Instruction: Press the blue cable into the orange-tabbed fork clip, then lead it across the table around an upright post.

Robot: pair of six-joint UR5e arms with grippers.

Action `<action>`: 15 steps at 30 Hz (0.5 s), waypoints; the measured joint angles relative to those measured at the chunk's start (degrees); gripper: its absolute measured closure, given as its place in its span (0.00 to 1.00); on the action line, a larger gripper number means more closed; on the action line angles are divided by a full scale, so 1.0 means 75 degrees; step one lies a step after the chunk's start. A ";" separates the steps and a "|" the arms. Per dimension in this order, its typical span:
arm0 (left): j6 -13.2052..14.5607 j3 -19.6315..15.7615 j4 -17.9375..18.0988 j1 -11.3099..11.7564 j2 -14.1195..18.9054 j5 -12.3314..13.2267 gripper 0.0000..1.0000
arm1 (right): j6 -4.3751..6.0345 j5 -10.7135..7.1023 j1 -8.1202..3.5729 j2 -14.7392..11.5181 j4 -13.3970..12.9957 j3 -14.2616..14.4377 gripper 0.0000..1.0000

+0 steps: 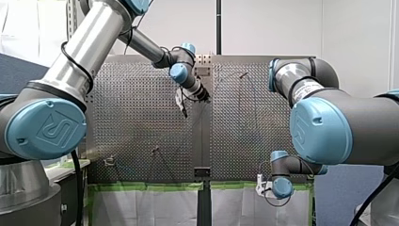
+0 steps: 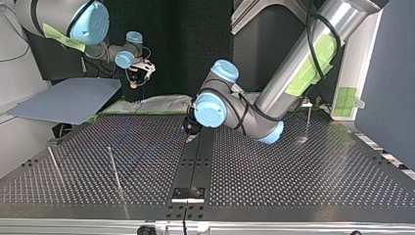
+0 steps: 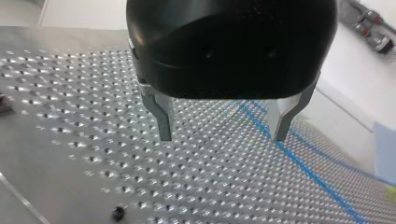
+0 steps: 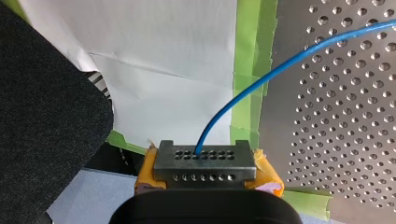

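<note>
The blue cable (image 4: 261, 77) comes out from between the yellow pads of my right gripper (image 4: 204, 161), which is shut on its end just off the table's edge, over the green tape. From there the cable runs onto the perforated table (image 4: 336, 116). My left gripper (image 3: 224, 137), black with metal fingers (image 3: 163, 123), hangs open just above the plate near the table's middle (image 2: 190, 133). The cable (image 3: 303, 168) lies on the plate and passes under the outer side of one finger, with nothing between the two. I cannot pick out the orange-tabbed clip with certainty.
Thin upright posts (image 2: 114, 169) (image 2: 54, 164) stand at the top view's left, and another post (image 2: 308, 122) at its right. A small reddish-topped fixture (image 1: 243, 74) sits at the table's far side. A black strip (image 2: 191, 166) runs down the table's middle.
</note>
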 joint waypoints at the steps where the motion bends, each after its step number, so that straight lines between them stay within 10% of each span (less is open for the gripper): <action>1: -0.0006 0.0000 -0.0038 -0.0006 0.0002 0.0050 0.00 | 0.0000 0.0000 0.0000 0.0000 -0.0001 0.0001 0.99; 15: 0.0512 0.0005 0.0050 -0.0101 0.0346 0.0753 0.00 | 0.0000 -0.0008 0.0000 0.0000 -0.0009 -0.0002 0.99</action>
